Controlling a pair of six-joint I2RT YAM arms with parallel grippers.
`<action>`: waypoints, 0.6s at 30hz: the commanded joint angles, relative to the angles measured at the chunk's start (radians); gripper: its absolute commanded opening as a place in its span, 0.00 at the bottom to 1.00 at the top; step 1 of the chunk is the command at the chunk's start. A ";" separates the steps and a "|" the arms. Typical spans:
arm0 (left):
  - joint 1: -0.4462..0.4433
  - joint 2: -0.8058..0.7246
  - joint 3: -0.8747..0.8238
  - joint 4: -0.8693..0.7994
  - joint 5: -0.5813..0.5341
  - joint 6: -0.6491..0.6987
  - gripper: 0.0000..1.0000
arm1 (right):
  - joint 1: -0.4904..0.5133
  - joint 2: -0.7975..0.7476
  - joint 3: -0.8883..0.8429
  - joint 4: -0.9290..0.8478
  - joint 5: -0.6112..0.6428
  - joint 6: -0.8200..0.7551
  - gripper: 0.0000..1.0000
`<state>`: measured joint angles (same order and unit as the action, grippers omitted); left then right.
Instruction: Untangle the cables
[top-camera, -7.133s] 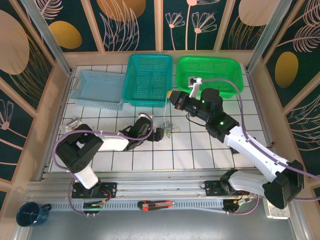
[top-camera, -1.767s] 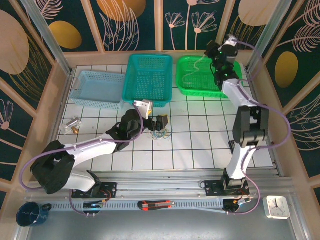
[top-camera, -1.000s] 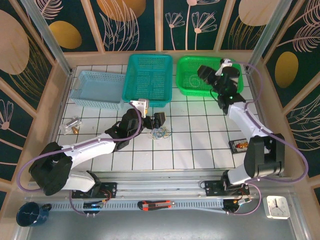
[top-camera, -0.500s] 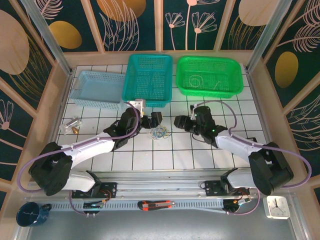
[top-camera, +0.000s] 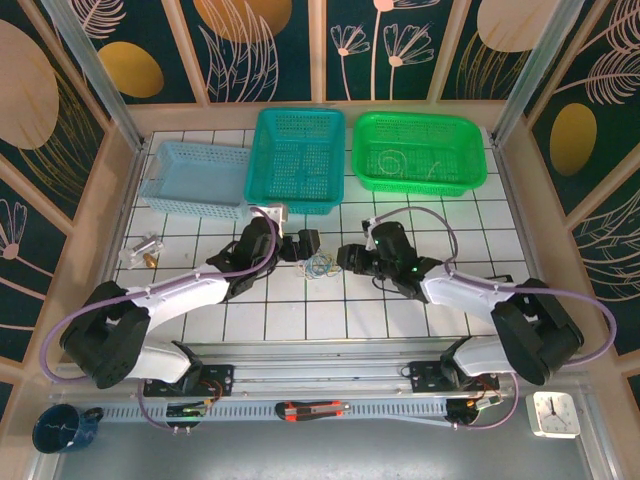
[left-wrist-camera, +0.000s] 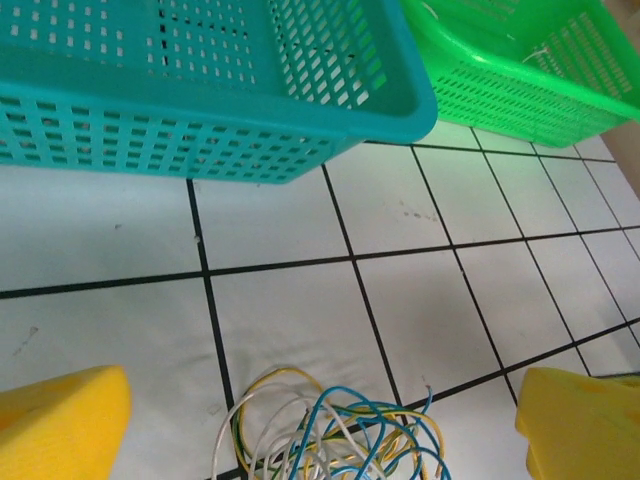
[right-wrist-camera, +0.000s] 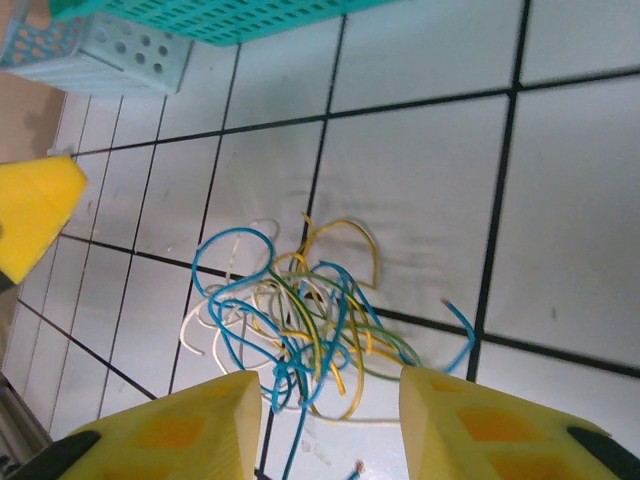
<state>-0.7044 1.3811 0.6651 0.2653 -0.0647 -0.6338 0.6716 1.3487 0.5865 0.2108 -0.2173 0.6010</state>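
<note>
Cables sit tangled on the tiles mid-table, at 9 o'clock from the right gripper, jaws part-spread, pinching nothing. Left gripper, spread wide, sits at their 11 o'clock. Right looks nearer.

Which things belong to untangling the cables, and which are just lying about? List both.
Job: cables, left gripper, right gripper, green basket holding two loose wires.
Lying about: teal basket, light blue basket, utility knife, mug, clock.
</note>
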 joint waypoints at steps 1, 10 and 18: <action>0.010 0.004 -0.017 -0.012 0.008 -0.022 0.99 | 0.008 0.033 0.055 0.029 -0.020 -0.157 0.37; 0.026 0.003 -0.019 -0.023 0.006 -0.050 0.99 | 0.007 0.118 0.091 0.062 -0.093 -0.281 0.34; 0.037 0.002 -0.020 -0.021 0.012 -0.057 0.99 | 0.003 0.171 0.102 0.085 -0.121 -0.303 0.34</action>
<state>-0.6750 1.3811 0.6533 0.2573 -0.0608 -0.6716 0.6716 1.5005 0.6548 0.2588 -0.3153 0.3344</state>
